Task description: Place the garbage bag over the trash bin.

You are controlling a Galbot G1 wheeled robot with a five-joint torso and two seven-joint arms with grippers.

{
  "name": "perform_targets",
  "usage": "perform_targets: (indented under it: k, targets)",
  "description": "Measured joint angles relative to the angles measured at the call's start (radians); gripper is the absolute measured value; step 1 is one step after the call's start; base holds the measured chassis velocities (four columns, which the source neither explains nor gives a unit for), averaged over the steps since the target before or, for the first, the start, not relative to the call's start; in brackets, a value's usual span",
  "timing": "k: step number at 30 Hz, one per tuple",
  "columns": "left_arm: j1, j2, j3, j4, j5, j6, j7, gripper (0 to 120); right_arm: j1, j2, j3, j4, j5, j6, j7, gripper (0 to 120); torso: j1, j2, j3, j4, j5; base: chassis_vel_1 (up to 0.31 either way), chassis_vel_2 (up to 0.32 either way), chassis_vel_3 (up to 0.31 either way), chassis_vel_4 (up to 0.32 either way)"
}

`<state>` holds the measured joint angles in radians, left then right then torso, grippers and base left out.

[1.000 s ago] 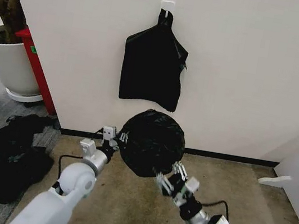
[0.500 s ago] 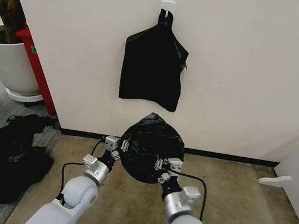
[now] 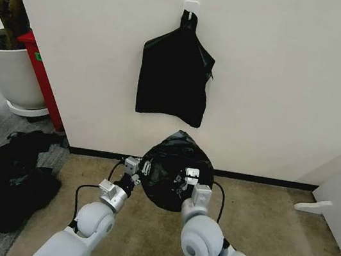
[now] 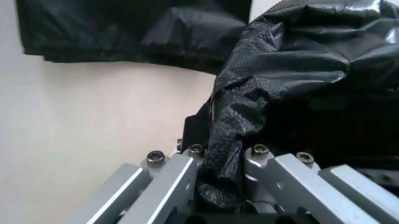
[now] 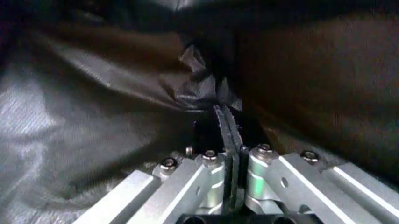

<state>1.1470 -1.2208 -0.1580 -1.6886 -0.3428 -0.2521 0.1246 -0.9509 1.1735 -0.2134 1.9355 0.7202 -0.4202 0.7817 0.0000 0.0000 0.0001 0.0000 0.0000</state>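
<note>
Step in hand: left gripper (image 3: 140, 169) and right gripper (image 3: 183, 177) both pinch thin glossy black plastic garbage bag (image 3: 166, 166), spread below squarish black wall bundle (image 3: 173, 76). Next, likely: lower evenly.

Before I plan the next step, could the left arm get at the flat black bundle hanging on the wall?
Probably not now: the left tool is shut on the garbage bag, and the bundle hangs well above.

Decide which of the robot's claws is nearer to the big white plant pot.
Left. The left claw grips the garbage bag on the side toward the plant pot; the right claw pinches the bag's front, farther away.
</note>
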Motion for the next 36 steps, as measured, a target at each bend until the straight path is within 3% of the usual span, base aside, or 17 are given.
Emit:
perform_targets:
  k: [15, 19, 28, 36]
  targets:
    - [0.023, -0.001, 0.010, 0.008, 0.030, -0.036, 0.065, 4, 0.093, 0.019, 0.041, -0.178, -0.011, -0.046, 0.040, 0, 0.000, 0.000, 0.000, 0.0001, 0.0000, 0.000, 0.000, 0.000, 0.000]
    - [0.024, 0.000, 0.009, 0.003, 0.030, -0.043, 0.058, 4, 0.066, 0.010, 0.048, -0.158, -0.018, -0.039, 0.040, 0, 0.000, 0.000, 0.000, 0.0000, 0.0001, 0.000, 0.000, 0.000, 0.000]
    - [0.025, 0.001, 0.009, -0.001, 0.048, -0.057, 0.051, 3, -0.015, -0.021, -0.008, 0.035, 0.029, -0.045, 0.036, 0, 0.000, 0.000, 0.000, 0.0000, 0.0000, 0.000, 0.000, 0.000, 0.000]
    - [0.024, 0.002, 0.009, -0.015, 0.045, -0.074, 0.062, 3, 0.010, -0.009, -0.053, -0.042, 0.068, -0.112, 0.085, 0, 0.000, 0.000, 0.000, 0.0000, 0.0000, 0.000, 0.000, 0.000, 0.000]
